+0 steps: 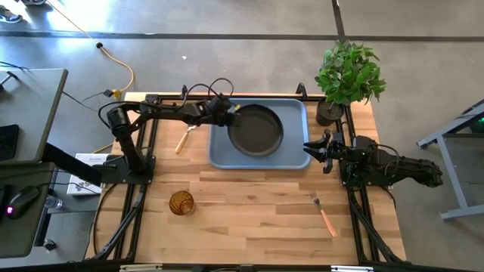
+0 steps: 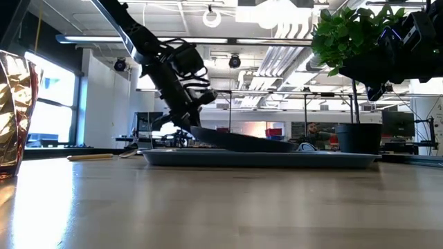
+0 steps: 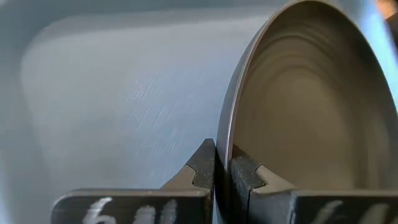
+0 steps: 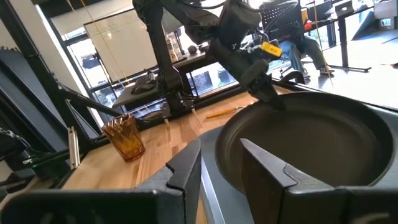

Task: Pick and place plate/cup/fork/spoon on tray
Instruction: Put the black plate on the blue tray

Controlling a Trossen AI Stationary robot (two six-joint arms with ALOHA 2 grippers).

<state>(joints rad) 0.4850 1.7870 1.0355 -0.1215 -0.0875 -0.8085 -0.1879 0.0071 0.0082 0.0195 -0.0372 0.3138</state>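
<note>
Placing step: plate in upper centre of the high view, inside tray, one side probably raised. Pinched at its left rim by left gripper, fingers closed on it. Next, probably: lower flat, release. Right gripper waiting at tray's right edge, fingers apart, empty.

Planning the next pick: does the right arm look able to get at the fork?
Probably yes. The fork lies in the open on the table near the right gripper, which is open, with nothing between them.

Two dark arms (black cables looped), white-scrawled fingers.
</note>
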